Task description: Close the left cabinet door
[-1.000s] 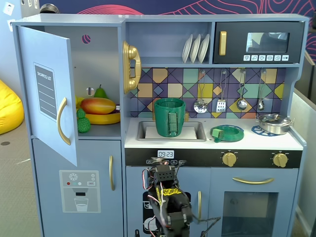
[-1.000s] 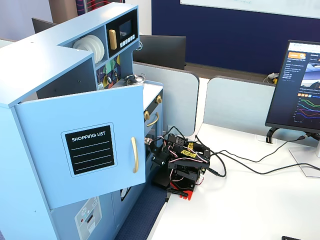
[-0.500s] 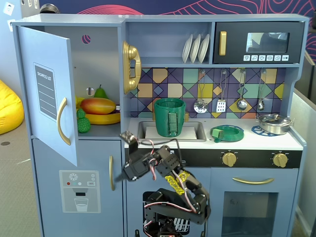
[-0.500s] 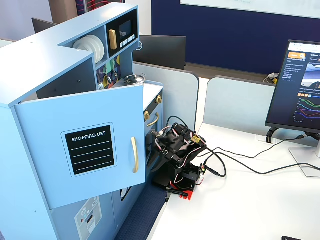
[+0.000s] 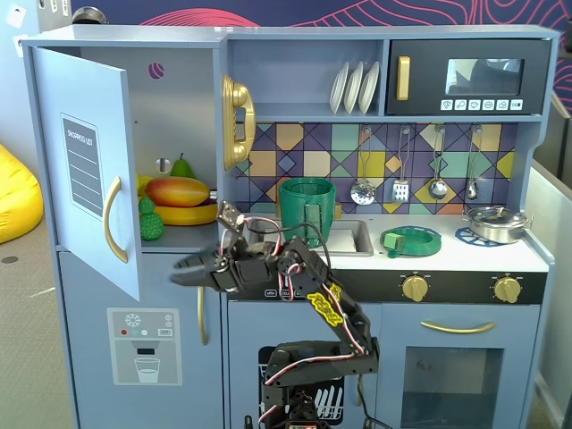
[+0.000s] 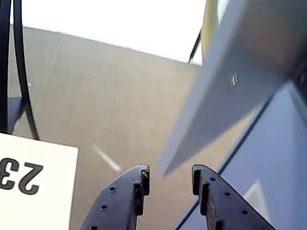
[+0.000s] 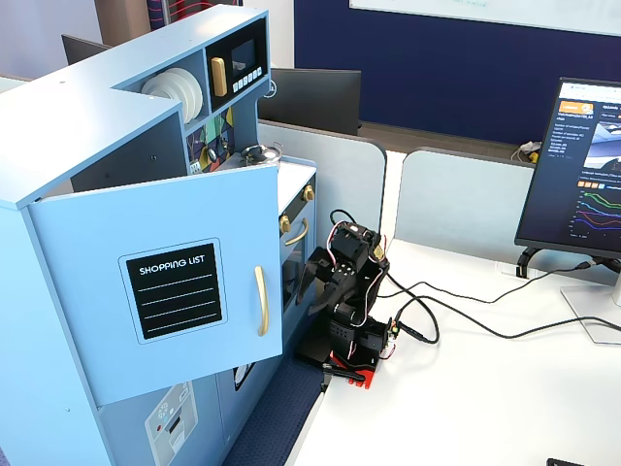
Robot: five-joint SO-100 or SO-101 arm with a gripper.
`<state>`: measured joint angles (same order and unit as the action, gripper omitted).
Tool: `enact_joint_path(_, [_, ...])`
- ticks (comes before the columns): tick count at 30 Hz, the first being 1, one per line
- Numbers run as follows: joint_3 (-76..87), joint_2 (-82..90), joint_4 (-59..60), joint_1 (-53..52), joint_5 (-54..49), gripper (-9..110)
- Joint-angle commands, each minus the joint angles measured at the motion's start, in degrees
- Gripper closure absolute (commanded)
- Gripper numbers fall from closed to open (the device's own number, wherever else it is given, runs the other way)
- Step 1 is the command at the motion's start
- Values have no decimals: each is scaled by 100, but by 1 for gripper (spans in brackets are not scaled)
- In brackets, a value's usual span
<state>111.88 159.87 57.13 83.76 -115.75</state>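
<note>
The left cabinet door point(image 5: 85, 170) is a light-blue panel with a black "SHOPPING LIST" label and a curved gold handle point(image 5: 112, 219). It stands swung wide open from the toy kitchen. It faces the camera in the other fixed view point(image 7: 165, 291). My gripper point(image 5: 181, 273) reaches left, just right of the door's lower free corner. In the wrist view the gripper point(image 6: 170, 178) is open and empty. The door's corner point(image 6: 225, 91) hangs just beyond the gap between the fingertips. I cannot tell if it touches.
Toy fruit point(image 5: 177, 192) lies on the open cabinet's shelf. A lower door with a water-dispenser graphic point(image 5: 143, 344) is below, and a gold phone point(image 5: 237, 121) hangs on the divider. A white card marked "23" point(image 6: 33, 187) shows at the wrist view's left. Cables point(image 7: 456, 325) and a monitor point(image 7: 582, 175) sit on the desk.
</note>
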Motion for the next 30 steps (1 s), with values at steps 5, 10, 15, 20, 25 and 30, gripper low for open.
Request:
enact_joint_path(5, [-1002, -993, -642, 457, -809, 102])
enact_joint_path(10, [-1389, -1556, -914, 835, -1125, 102])
enact_joint_path(15, [-1819, -2145, -1257, 1301, -1424, 102])
enact_joint_path(20, [-2382, -2865, -1538, 1547, -1617, 102])
enact_joint_path(25, [-3015, -3604, -1749, 1556, -1626, 102])
enact_joint_path(30, [-3278, -3999, -1916, 1204, -1318, 102])
